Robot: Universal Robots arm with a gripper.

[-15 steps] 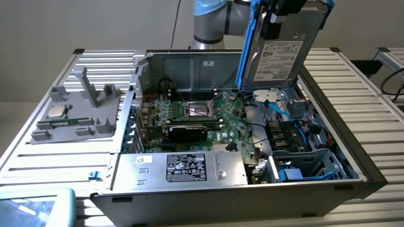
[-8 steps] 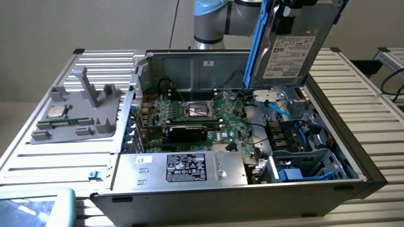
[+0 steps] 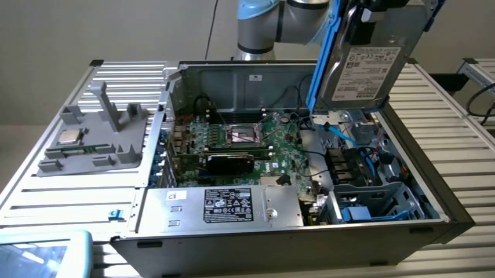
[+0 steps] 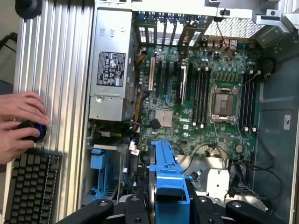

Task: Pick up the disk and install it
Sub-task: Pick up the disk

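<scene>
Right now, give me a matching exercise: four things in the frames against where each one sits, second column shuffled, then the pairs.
1. disk
2. processor chip
3. power supply
4. hand

A. on the grey fixture outside the case
B. on a black knob by the keyboard
C. in the gripper, above the open case
D. inside the case, black label facing up

Pairs: 1-C, 2-A, 3-D, 4-B

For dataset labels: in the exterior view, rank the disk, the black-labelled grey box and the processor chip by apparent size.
1-2. disk and grey box: similar; the disk is raised, perhaps nearer the camera, so unranked.
3. processor chip: clearly smallest.
</scene>
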